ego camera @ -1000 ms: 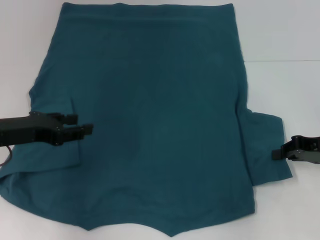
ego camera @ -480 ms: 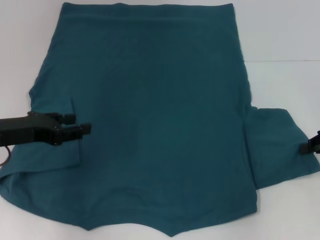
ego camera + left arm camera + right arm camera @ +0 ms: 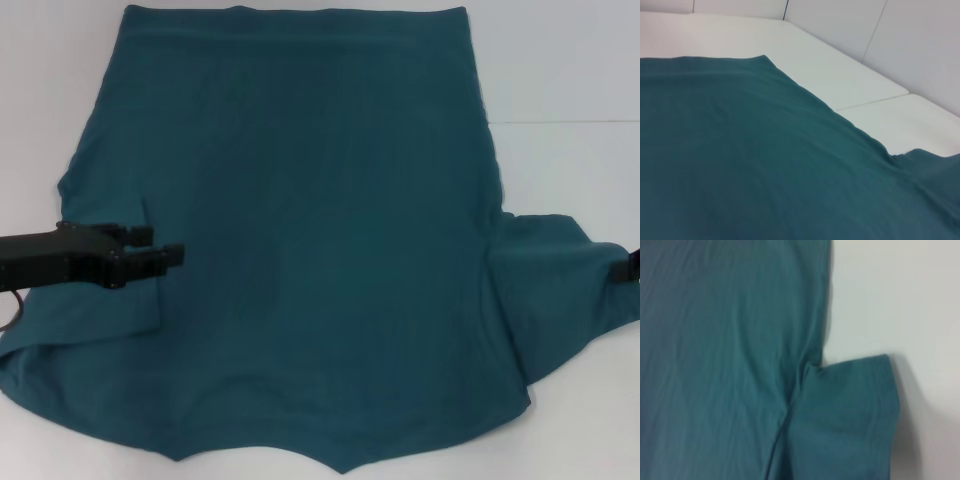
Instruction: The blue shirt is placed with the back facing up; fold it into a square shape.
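The blue shirt (image 3: 310, 230) lies spread back up on the white table (image 3: 560, 90), filling most of the head view. Its left sleeve (image 3: 100, 300) is folded inward onto the body. My left gripper (image 3: 165, 246) hovers over that folded sleeve, fingers apart with nothing between them. At the right edge of the picture, my right gripper (image 3: 632, 265) holds the tip of the right sleeve (image 3: 560, 280), which is drawn out sideways and slightly raised. The right wrist view shows the shirt body (image 3: 720, 355) and this sleeve (image 3: 850, 415). The left wrist view shows the shirt's plain back (image 3: 740, 150).
White table surface surrounds the shirt, with a seam line (image 3: 560, 122) running across on the right. In the left wrist view, pale wall panels (image 3: 890, 35) rise behind the table's far edge.
My right gripper has moved right, almost out of the picture, pulling the right sleeve outward and stretching it. The shirt's lower right corner shifted slightly right. The left gripper has barely moved.
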`<state>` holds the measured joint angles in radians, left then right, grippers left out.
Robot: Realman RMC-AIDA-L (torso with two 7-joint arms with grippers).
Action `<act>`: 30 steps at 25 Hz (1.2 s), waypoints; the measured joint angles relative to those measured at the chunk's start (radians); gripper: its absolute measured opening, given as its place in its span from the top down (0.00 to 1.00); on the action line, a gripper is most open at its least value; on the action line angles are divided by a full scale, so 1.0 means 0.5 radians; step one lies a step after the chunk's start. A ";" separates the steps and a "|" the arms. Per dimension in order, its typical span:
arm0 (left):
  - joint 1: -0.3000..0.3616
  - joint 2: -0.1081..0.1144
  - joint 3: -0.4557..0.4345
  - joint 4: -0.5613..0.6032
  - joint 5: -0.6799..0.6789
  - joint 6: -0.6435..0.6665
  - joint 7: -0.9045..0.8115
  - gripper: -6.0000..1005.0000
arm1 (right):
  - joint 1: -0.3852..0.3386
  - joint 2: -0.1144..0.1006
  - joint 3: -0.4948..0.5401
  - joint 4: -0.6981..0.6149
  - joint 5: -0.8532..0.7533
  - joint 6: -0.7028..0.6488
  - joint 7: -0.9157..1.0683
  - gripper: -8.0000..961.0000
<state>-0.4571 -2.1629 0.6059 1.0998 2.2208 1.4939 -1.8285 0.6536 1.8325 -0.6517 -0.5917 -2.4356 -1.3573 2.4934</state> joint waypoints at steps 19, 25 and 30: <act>0.019 0.000 0.000 0.000 -0.101 0.000 -0.005 0.42 | 0.037 -0.030 0.138 -0.004 0.008 -0.127 -0.018 0.95; 0.019 0.000 0.000 0.000 -0.136 -0.003 -0.031 0.42 | 0.057 -0.003 0.140 -0.003 0.058 -0.219 -0.016 0.95; 0.021 0.000 0.000 0.001 -0.159 -0.050 -0.092 0.42 | 0.122 0.050 0.127 -0.002 0.088 -0.249 -0.006 0.95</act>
<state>-0.4466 -2.1630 0.6060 1.1005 2.1412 1.4690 -1.8744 0.7146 1.8576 -0.5884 -0.5927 -2.3915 -1.4819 2.4906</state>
